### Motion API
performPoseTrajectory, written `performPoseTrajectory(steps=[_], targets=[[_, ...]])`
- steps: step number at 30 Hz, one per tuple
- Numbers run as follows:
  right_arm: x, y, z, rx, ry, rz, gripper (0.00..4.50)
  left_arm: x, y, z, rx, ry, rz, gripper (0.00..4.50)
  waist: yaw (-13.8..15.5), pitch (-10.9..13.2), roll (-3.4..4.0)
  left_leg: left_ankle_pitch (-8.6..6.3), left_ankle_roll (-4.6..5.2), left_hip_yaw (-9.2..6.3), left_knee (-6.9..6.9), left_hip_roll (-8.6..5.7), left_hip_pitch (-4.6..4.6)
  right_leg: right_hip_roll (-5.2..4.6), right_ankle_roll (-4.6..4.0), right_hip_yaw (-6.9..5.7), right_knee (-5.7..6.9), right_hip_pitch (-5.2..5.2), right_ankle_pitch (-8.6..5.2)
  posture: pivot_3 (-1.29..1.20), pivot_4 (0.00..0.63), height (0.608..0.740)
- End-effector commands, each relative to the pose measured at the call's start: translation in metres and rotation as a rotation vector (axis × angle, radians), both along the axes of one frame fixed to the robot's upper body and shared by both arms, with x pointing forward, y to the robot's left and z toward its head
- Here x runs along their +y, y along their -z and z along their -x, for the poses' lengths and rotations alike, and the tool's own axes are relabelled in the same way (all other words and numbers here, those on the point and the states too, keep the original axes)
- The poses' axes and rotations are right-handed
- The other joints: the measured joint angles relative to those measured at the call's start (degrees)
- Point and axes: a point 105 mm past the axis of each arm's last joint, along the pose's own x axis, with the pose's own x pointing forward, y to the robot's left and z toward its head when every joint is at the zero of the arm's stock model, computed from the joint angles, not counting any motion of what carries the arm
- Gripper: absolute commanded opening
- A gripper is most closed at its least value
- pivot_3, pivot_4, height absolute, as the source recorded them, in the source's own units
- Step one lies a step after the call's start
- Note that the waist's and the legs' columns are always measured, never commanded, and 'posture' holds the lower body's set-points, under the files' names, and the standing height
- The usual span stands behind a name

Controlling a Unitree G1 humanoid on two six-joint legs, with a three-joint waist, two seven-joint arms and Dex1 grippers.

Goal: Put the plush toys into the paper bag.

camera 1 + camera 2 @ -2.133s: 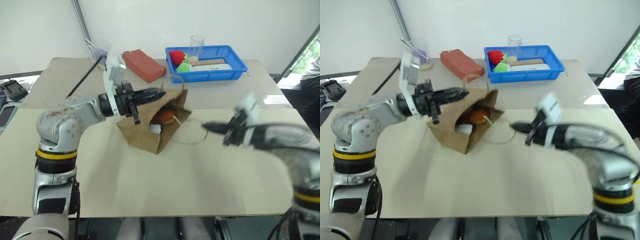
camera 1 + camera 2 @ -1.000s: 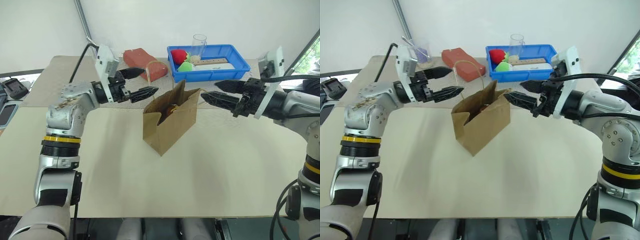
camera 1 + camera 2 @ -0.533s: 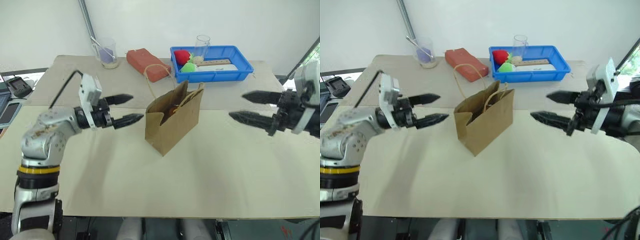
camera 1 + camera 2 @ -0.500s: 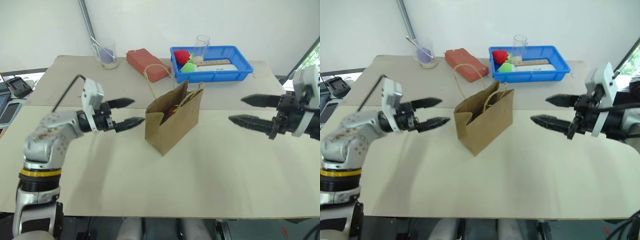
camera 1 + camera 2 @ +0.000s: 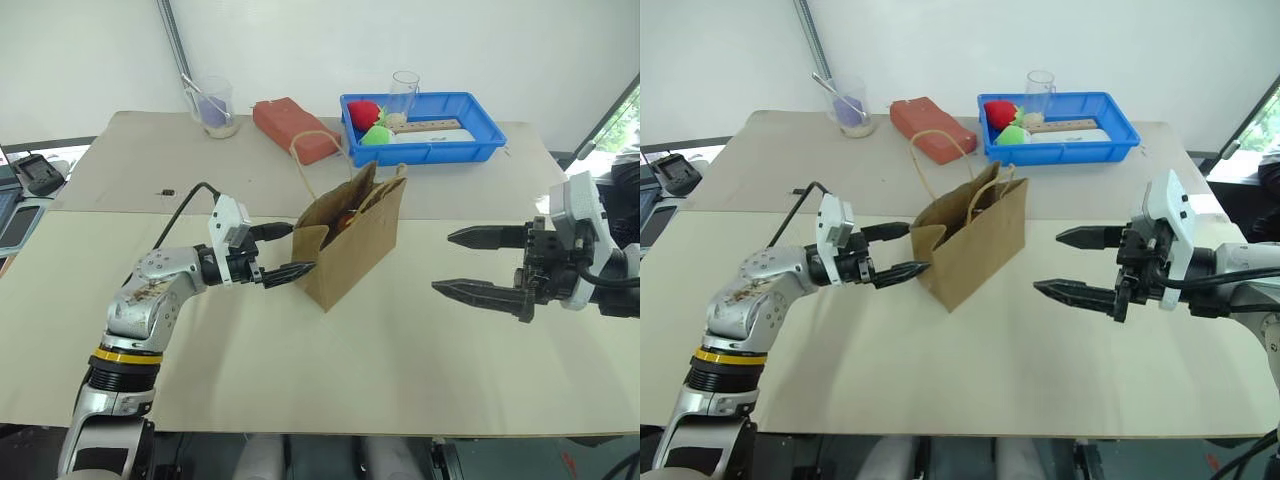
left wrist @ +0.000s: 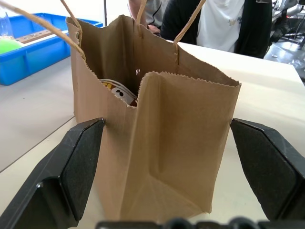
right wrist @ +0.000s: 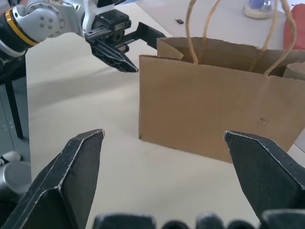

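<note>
The brown paper bag point(image 5: 352, 243) stands upright mid-table, its twine handles up. Inside it, one plush toy shows as a reddish-brown patch point(image 5: 345, 218); the left wrist view catches a white and orange bit of a toy point(image 6: 116, 90) near the mouth. My left gripper point(image 5: 299, 250) is open and level at the bag's left end, and that narrow end point(image 6: 157, 143) sits between the two fingers point(image 6: 71, 171). My right gripper point(image 5: 443, 262) is open too, off to the bag's right with a clear gap, pointing at its broad side point(image 7: 214, 114).
A blue tray point(image 5: 470, 142) with red and green round items and a glass point(image 5: 403, 90) stands at the back. A reddish block point(image 5: 290, 128) and a clear cup point(image 5: 212, 105) sit back left. People point(image 6: 209, 19) stand beyond the table.
The bag, tilted on its side two seconds ago, now stands upright. The open left gripper has sunk and the open right one has risen; the left has come in to the bag's end and the right has drawn back from it.
</note>
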Motion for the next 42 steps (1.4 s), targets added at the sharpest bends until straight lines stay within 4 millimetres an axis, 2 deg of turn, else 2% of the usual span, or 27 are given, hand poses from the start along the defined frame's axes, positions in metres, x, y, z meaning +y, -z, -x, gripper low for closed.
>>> performPoseTrajectory(steps=[1, 6, 16, 23, 26, 33, 34, 38, 42], targets=[[0.001, -0.002, 0.007, -0.011, -0.016, 0.033, 4.47, -0.01, -0.009, 0.006, -0.049, 0.01, 0.024, 4.5, 0.02, 0.0, 0.0, 0.0, 0.0, 0.0, 0.0, 0.0, 0.0, 0.0, 0.0, 0.0, 0.0, 0.0, 0.0, 0.0, 0.15, 0.74], [0.002, 0.002, 0.007, -0.004, -0.022, 0.058, 4.47, -0.019, -0.007, 0.01, -0.048, 0.001, 0.022, 4.5, -0.02, 0.0, 0.0, 0.0, 0.0, 0.0, 0.0, -0.01, 0.0, 0.0, 0.0, 0.01, 0.01, 0.0, 0.0, 0.0, 0.15, 0.74], [0.007, -0.001, 0.002, -0.021, -0.036, 0.074, 4.47, -0.031, 0.007, -0.005, -0.051, -0.169, -0.001, 4.5, 0.08, 0.0, 0.0, 0.0, 0.0, -0.01, 0.01, -0.02, 0.0, 0.0, 0.0, 0.01, 0.01, 0.01, 0.0, 0.0, 0.15, 0.74], [0.014, -0.011, -0.003, -0.053, -0.036, 0.031, 4.47, -0.045, 0.0, -0.01, -0.038, -0.212, 0.073, 4.5, 0.08, 0.0, 0.0, 0.0, 0.0, -0.03, 0.01, -0.04, 0.0, 0.0, 0.0, 0.0, 0.01, 0.02, 0.0, 0.0, 0.15, 0.74], [0.014, -0.012, -0.005, -0.065, -0.031, 0.031, 4.5, -0.049, 0.0, -0.008, -0.023, -0.192, 0.083, 3.73, 0.07, 0.0, -0.01, 0.0, 0.0, -0.01, 0.02, -0.04, 0.0, -0.01, 0.0, 0.0, 0.01, 0.02, 0.0, 0.0, 0.15, 0.74], [0.015, -0.01, -0.006, -0.077, -0.026, 0.031, 4.5, -0.048, 0.002, -0.007, -0.013, -0.177, 0.077, 0.37, 0.07, 0.0, 0.0, 0.0, 0.0, -0.02, 0.01, -0.05, 0.01, -0.01, 0.0, 0.01, 0.01, 0.02, 0.0, 0.0, 0.15, 0.74], [0.015, -0.009, -0.006, -0.079, -0.024, 0.031, 4.5, -0.048, 0.001, -0.008, -0.013, -0.176, 0.077, 0.06, 0.07, 0.0, -0.01, 0.0, 0.0, -0.02, 0.02, -0.05, 0.0, -0.01, 0.0, 0.01, 0.01, 0.02, 0.0, 0.0, 0.15, 0.74], [0.008, -0.009, -0.008, -0.098, 0.014, 0.043, 4.5, -0.04, -0.004, -0.011, -0.037, -0.148, 0.064, 0.06, 0.08, 0.0, -0.01, 0.0, 0.0, -0.02, 0.01, -0.05, 0.0, -0.01, 0.0, 0.0, 0.02, 0.02, 0.0, 0.0, 0.15, 0.74], [-0.013, -0.009, -0.011, -0.133, 0.111, 0.079, 4.5, -0.036, -0.018, -0.008, -0.102, -0.017, 0.013, 0.06, 0.09, 0.0, 0.0, 0.0, 0.0, -0.01, 0.01, -0.07, -0.01, -0.02, 0.0, 0.0, 0.02, 0.01, 0.0, 0.0, 0.15, 0.74]])
